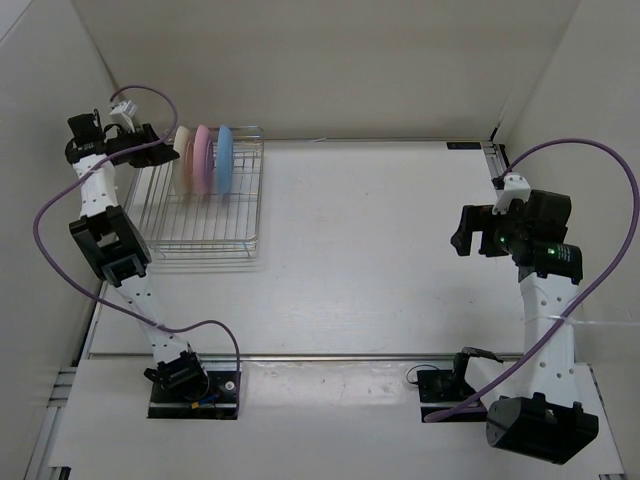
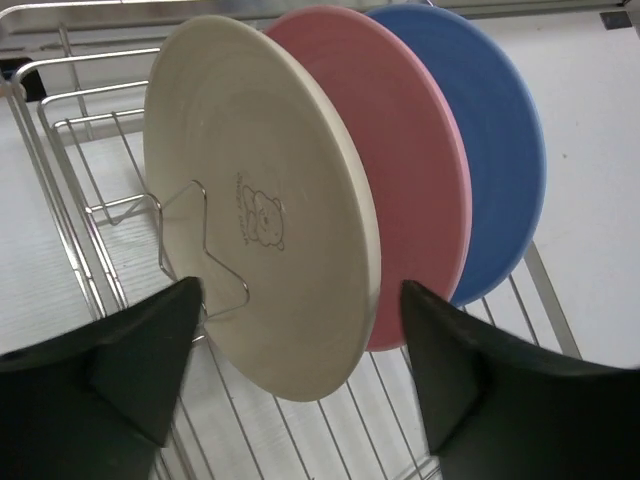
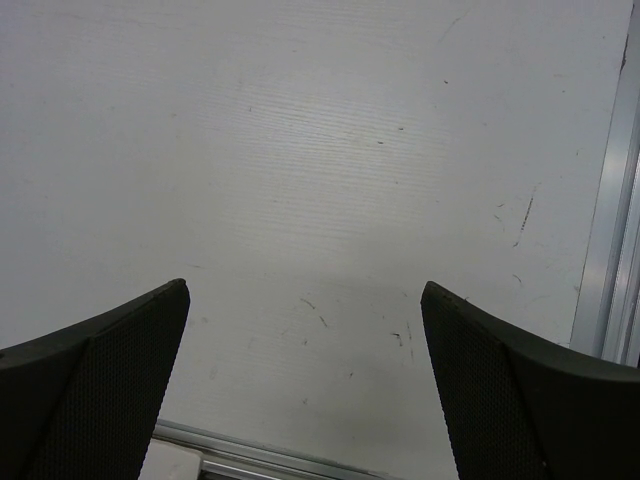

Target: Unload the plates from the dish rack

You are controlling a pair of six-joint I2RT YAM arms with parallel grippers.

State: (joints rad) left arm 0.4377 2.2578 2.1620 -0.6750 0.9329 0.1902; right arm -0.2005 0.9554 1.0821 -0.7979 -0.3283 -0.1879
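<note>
I am watching the left gripper, jaws spread and empty, facing the cream round glossy plate, the nearest of three.

The cream plate is standing on edge in the silver wire dish rack, with the pink plate just behind it and the light blue plate behind that. In the left wrist view its lower rim is sitting between the two fingers and touching neither, its face turned obliquely to me, so I judge the jaws need squaring to that rim before closing. A rack wire is lying close to the left finger. The right gripper is hanging wide open over the bare white table, well apart from the rack, leaving room there for setting plates down.
</note>
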